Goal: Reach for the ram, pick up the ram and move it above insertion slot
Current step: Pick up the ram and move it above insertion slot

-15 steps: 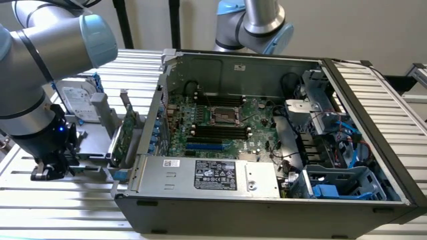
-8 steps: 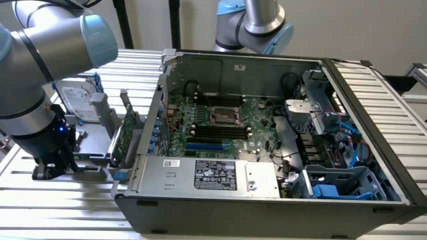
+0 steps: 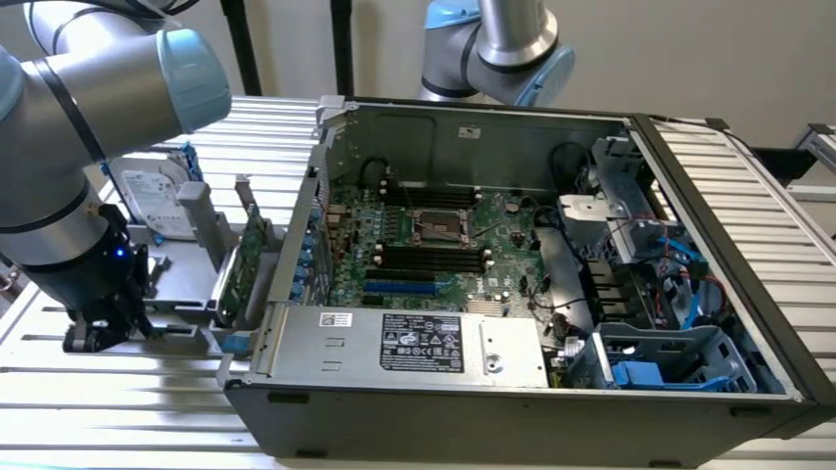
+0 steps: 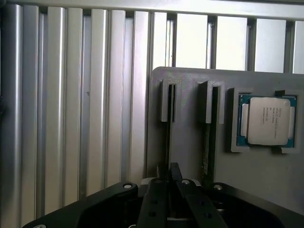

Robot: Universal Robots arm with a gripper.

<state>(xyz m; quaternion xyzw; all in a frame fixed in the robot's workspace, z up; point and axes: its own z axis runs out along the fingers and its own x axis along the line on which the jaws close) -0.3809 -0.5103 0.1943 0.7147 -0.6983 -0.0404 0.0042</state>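
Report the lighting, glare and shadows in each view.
Exterior view: the light is even and bright. The table slats glare pale, while the inside of the computer case lies shaded. Wrist view: the slats beyond the tray wash out almost white, the claw shows dark against them, and the ram sits in its slot's shadow.

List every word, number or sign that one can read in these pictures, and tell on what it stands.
No text here can be read with certainty.
Black label on the power supply: lines of print and marks, too small to read.
White sticker beside it: too small to read.
Hard drive label: too blurred to read.
CPU lid, wrist view: several lines of print, too blurred to read.
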